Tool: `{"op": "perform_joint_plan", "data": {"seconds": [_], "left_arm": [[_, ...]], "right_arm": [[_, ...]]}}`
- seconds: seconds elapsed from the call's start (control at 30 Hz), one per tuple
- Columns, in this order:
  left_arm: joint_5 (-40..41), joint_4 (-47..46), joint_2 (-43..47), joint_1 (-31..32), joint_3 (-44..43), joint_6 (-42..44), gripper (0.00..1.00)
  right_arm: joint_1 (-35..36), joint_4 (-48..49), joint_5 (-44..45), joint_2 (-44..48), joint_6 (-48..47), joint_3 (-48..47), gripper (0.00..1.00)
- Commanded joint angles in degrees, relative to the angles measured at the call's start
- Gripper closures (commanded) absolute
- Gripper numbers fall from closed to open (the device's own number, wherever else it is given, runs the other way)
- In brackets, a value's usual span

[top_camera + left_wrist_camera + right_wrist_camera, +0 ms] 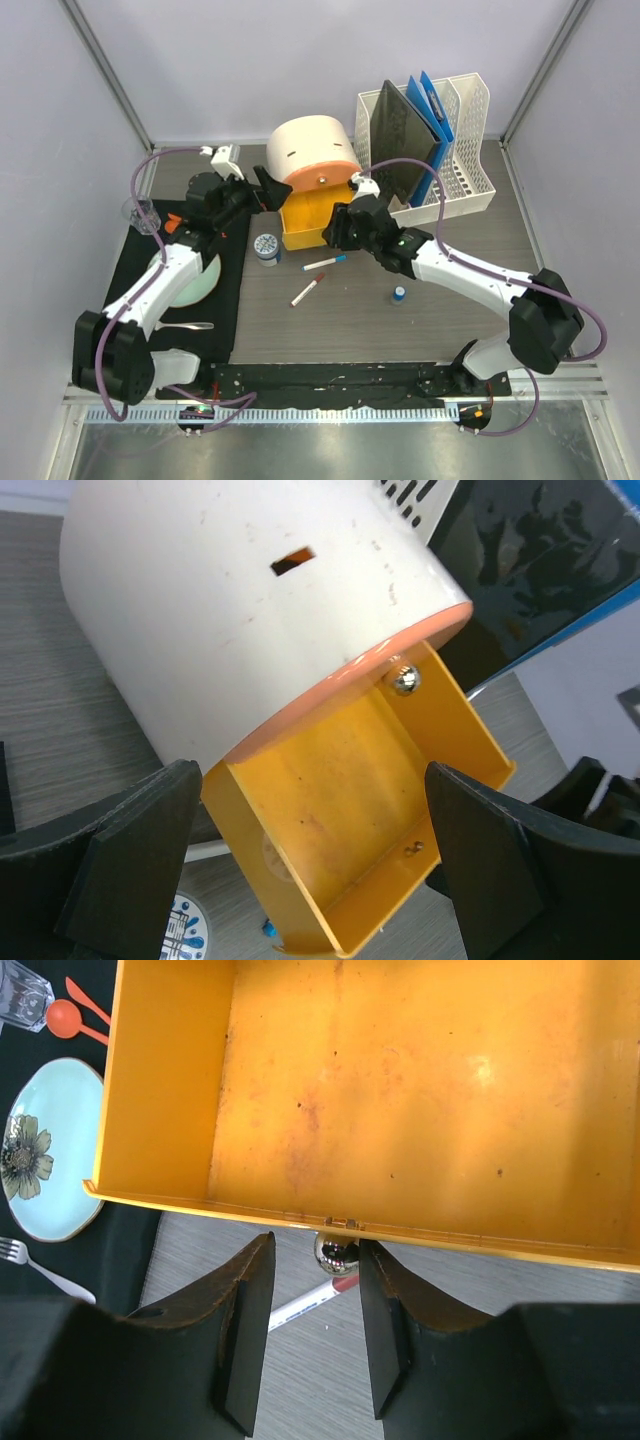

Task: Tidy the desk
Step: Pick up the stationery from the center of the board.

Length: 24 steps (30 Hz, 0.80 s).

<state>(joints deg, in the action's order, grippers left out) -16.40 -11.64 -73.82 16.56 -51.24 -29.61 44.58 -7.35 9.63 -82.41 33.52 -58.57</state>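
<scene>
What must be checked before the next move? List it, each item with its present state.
1. Yellow-orange box-shaped drawer pulled out, inside bare: ok.
2. Right pincer open and lined up with the small silver ball knob: ok.
3. Right pincer touching that knob: cannot tell.
4. Left pincer open, both fingers up to the left of the drawer: ok.
5. Red-capped white marker and blue-capped white marker stowed: not ok, both lie on the grey-brown wood-grain desk, outside the drawer.
</scene>
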Motion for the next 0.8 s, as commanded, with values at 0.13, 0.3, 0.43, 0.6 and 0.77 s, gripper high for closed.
{"op": "perform_joint_plan", "data": {"seconds": [0.13,0.3,0.43,0.6,0.77], "left_arm": [[3.39,4.16,9.48,0.23,1.50,1.13,0.00],[4.54,7.07,12.47,0.23,2.37,1.66,0.00],[5.59,10.93,13.88,0.14,2.90,1.74,0.00],[7.78,15.06,15.20,0.14,3.08,2.45,0.00],[9.63,19.36,17.04,0.14,2.38,3.76,0.00]], "right_arm": [[-0.19,3.66,2.24,-2.75,-2.58,-4.36,0.55],[-0.46,4.10,0.22,-0.74,-3.46,-4.02,0.53],[-0.46,4.63,-3.73,5.92,-5.04,-2.70,0.44],[-0.46,0.34,-2.52,12.61,-7.06,-2.43,0.31],[-1.33,-9.86,11.37,16.40,-6.27,-4.01,0.27]]}}
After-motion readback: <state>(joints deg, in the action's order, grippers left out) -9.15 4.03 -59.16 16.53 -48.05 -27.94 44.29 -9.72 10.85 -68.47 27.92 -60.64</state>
